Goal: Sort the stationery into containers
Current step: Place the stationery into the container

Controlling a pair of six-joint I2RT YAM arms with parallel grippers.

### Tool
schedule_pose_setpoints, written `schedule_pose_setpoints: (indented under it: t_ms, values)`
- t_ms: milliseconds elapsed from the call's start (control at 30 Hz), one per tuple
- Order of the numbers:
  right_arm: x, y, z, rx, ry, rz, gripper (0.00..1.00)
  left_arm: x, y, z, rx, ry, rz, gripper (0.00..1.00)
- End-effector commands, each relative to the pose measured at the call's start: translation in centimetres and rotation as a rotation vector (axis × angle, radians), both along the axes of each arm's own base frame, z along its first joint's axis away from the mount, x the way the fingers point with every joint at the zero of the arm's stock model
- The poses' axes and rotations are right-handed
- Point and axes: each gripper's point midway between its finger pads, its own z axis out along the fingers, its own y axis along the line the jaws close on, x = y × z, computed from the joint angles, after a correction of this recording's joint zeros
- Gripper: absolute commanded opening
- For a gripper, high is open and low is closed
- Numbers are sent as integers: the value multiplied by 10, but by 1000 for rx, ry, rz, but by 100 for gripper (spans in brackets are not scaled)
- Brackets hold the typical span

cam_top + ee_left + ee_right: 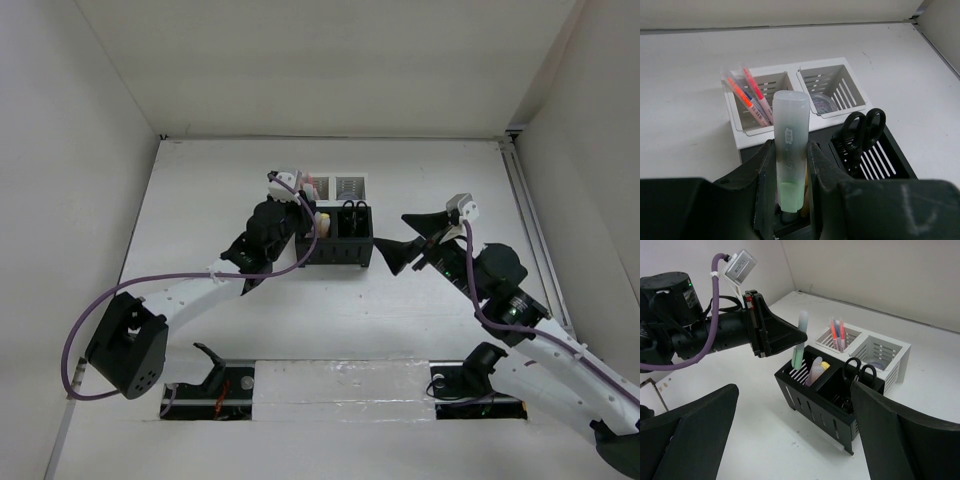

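Left wrist view has the left jaws clamped on the green highlighter [789, 125], upright with its lower end inside the near left black compartment [790, 376]. Placing is under way; next, I judge, they part and lift straight. Right jaws gape wide, right of the organiser [335, 258]
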Motion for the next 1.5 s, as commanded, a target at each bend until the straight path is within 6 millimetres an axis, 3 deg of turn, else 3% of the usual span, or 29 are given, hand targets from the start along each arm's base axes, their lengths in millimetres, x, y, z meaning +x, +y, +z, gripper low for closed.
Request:
schedule_pose_setpoints:
  t_ms: [0,100,233,367,600,733,767,800,833,867,900,933,967,1000,1033,1067,1100,1133,1167,1233,1300,1400,1467]
  values:
    - [-1,-1,24,23,-53,5,100,1,3,19,-42,-61,14,18]
    - [-1,-1,24,23,-53,5,100,1,5,17,-35,-54,23,25]
    - [-1,-1,24,17,-59,3,100,1,5,17,-35,-54,23,25]
    - [-1,-1,24,17,-59,3,100,2,4,13,-30,-47,23,35]
    - [-1,-1,24,17,-59,3,100,-1,6,17,-46,-51,24,45]
    - [-3,-3,27,24,-67,3,100,-12,14,45,-112,-72,36,62]
    - [-3,-3,22,12,-53,3,100,-14,17,60,-155,-71,56,78]
    - [-4,-4,31,19,-61,3,100,-17,20,68,-177,-64,82,86]
    - [-4,-6,35,17,-57,-6,100,-26,25,70,-172,-29,112,91]
    - [-4,-9,29,-9,-25,-16,100,-26,35,89,-198,-42,180,95]
    - [-2,-18,44,9,-21,-63,100,-29,40,94,-222,-26,218,100]
    - [0,-24,46,2,-7,-93,100,-37,43,103,-244,-16,251,100]
    - [0,-29,49,2,11,-123,100,-42,57,91,-199,42,312,100]
    - [5,-43,39,-22,71,-198,100,-44,70,106,-219,43,393,100]
    - [5,-53,51,-2,80,-246,100,-48,83,110,-237,65,452,100]
    - [6,-61,49,-5,105,-288,100,-59,99,92,-230,155,540,100]
    - [4,-70,51,7,116,-321,100,-62,115,110,-256,132,620,100]
    - [5,-85,43,-21,145,-393,100,-66,123,112,-252,141,654,100]
    - [0,-95,51,0,148,-421,100,-73,133,117,-266,147,684,100]
    - [-3,-114,41,-49,187,-494,100,-90,152,128,-267,148,714,100]
    - [-11,-130,48,-64,207,-542,100,-106,170,140,-296,128,717,100]
    - [-21,-138,53,-66,223,-543,100,-127,187,150,-336,105,690,100]
    - [-28,-147,51,-82,233,-559,100,-137,198,137,-305,113,706,100]
